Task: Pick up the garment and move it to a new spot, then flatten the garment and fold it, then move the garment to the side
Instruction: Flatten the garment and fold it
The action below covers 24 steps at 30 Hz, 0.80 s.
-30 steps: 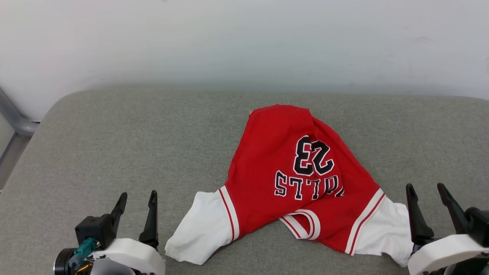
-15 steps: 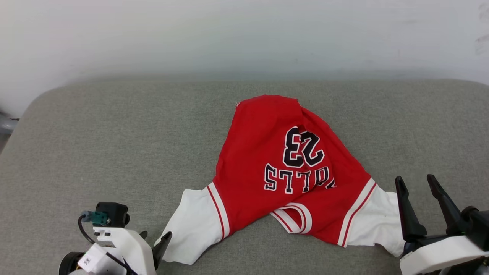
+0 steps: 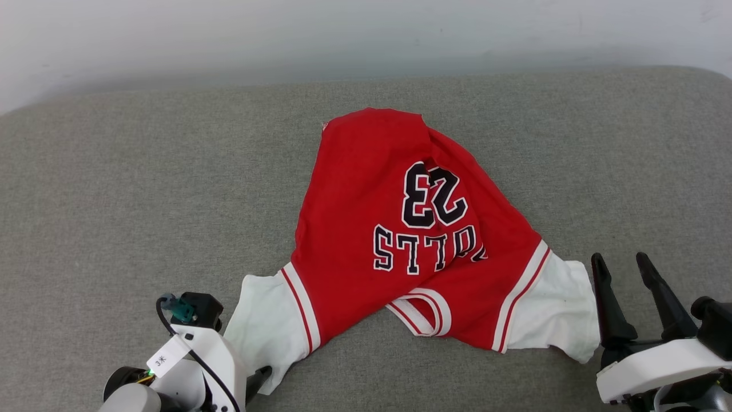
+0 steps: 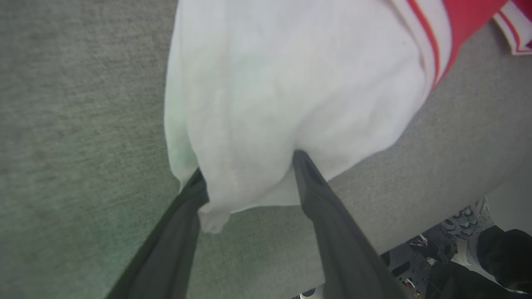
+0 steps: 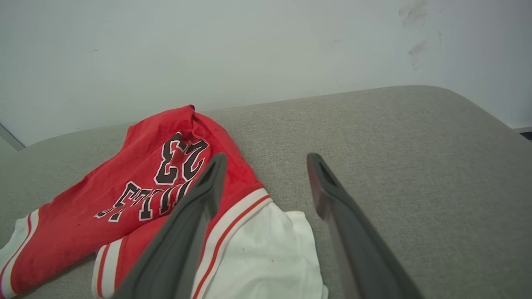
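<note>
Item 1: left gripper [image 4: 248, 164], two long dark fingers [image 4: 332, 216] on a white moulded left wrist housing [image 3: 197, 357] with a teal connector [image 3: 184, 312] and a looped black cable [image 3: 211, 375]. Pitched steeply downward, jaws standing wide apart.

Item 2: right gripper [image 3: 619, 257], two long dark fingers on a white right wrist housing [image 3: 652, 369]. Fingers pointing forward, nearly level, jaws standing wide apart.

A: Item, lighting?
B: Bright, even, diffuse; no glare. Faint soft shadow under the garment [image 3: 400, 189] at its near edge, head view.
A: Item, sharpness?
B: Head view crisp. Left wrist view soft; white sleeve [image 4: 291, 83] washed pale, greenish cast at left. Right wrist view: near foreground blurred, wall [image 5: 249, 50] sharp.
</note>
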### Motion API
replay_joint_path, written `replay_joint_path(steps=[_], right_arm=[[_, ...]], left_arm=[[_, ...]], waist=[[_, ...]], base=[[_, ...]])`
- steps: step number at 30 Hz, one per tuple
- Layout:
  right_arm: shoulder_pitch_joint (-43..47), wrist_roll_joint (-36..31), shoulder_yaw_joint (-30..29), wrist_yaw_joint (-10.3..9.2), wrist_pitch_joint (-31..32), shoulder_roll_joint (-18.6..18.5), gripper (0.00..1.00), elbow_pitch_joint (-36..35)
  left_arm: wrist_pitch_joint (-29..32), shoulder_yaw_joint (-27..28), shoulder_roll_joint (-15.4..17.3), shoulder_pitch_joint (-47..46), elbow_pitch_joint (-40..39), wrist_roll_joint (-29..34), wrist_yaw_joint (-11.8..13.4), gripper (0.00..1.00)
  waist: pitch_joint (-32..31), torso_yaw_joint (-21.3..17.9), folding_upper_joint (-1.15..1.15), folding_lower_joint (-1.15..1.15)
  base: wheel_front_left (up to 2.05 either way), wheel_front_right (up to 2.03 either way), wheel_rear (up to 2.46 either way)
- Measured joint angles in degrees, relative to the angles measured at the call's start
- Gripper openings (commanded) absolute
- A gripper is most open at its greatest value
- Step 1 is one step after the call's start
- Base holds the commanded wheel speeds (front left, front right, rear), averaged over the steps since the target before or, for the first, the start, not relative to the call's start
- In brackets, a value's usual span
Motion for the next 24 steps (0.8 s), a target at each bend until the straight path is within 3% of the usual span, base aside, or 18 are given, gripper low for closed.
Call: replay_joint_path(steps=[1, 7, 18, 24], right_arm=[[0.0, 0.5, -0.1, 0.0, 0.4, 0.0, 1.0, 0.3], [0.0, 4.2, -1.8, 0.0, 7.1, 0.0, 1.0, 2.8], [1.9, 9.4, -4.2, 0.0, 35.4, -5.4, 1.0, 2.4], [1.4, 8.3, -3.2, 0.0, 44.3, -7.1, 1.0, 0.5]], left_arm=[[-0.3, -0.1, 0.0, -0.3, 0.0, 0.3, 0.0, 0.0], [-3.1, -0.5, -1.3, -0.8, 0.5, 1.3, 0.3, 0.0], [-11.9, 1.7, -1.6, 1.5, -5.8, 3.6, 2.4, 0.0], [-13.5, 1.7, -0.9, 0.5, -10.8, 5.4, 2.3, 0.0]], waist=[[0.3, -0.1, 0.0, 0.0], [0.1, 0.0, 0.0, 0.0], [-1.4, 2.4, 0.0, 0.0], [0.7, 4.2, 0.0, 0.01]], base=[[0.0, 0.0, 0.0], [0.0, 0.0, 0.0], [0.0, 0.0, 0.0], [0.0, 0.0, 0.0]])
